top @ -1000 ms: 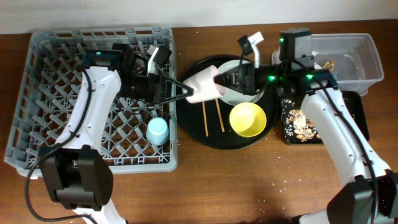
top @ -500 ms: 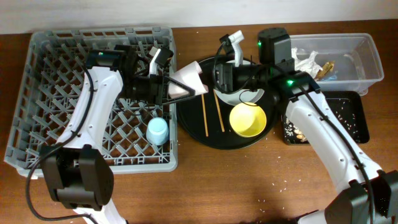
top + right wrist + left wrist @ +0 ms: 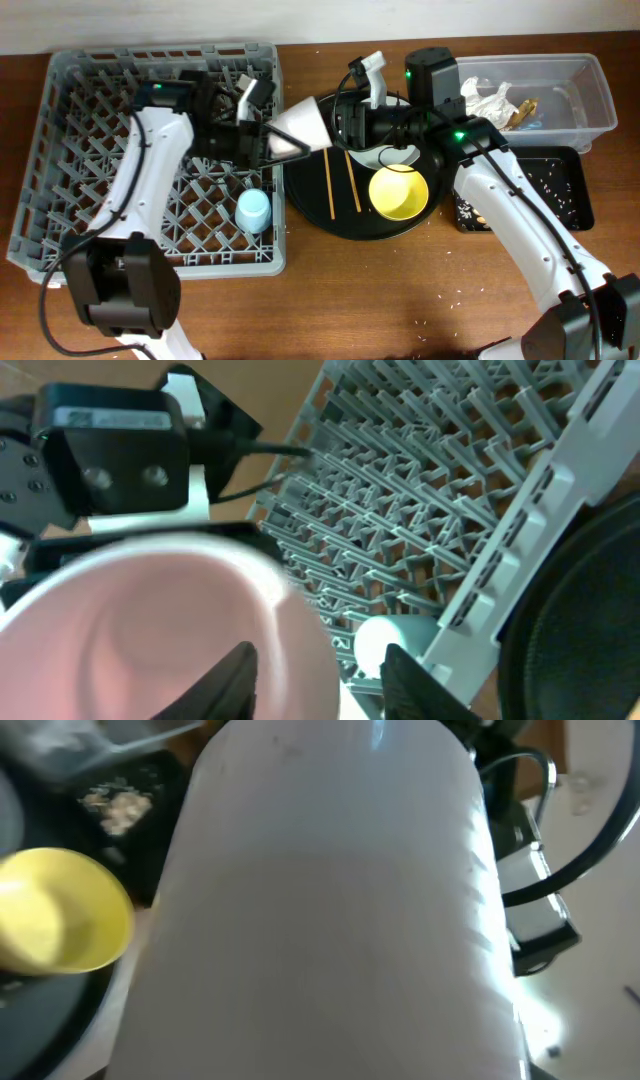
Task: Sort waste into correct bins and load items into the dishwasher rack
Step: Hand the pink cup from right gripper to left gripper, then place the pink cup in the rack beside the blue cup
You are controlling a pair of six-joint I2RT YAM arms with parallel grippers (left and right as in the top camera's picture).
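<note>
Since the small pink cup (image 3: 300, 130) hangs clear of the surface, toward the back edge and about midway between the left and right edges, this reads as a hand-over in mid-air. The left pincer (image 3: 283, 142) grips the cup around its body, thin fingers lying along the sides, and the cup fills the left wrist view. The right pincer (image 3: 345, 122) sits just at the cup's mouth with its jaws parted, one finger (image 3: 238, 672) over the pink inside and the other outside the rim, squeezing nothing. Held this way, the cup can probably be carried by the left arm to the dishwasher rack (image 3: 60, 150) beside it. The cup lies on its side, long axis roughly parallel to the back edge. Its base points toward the left edge and its mouth toward the right edge.
</note>
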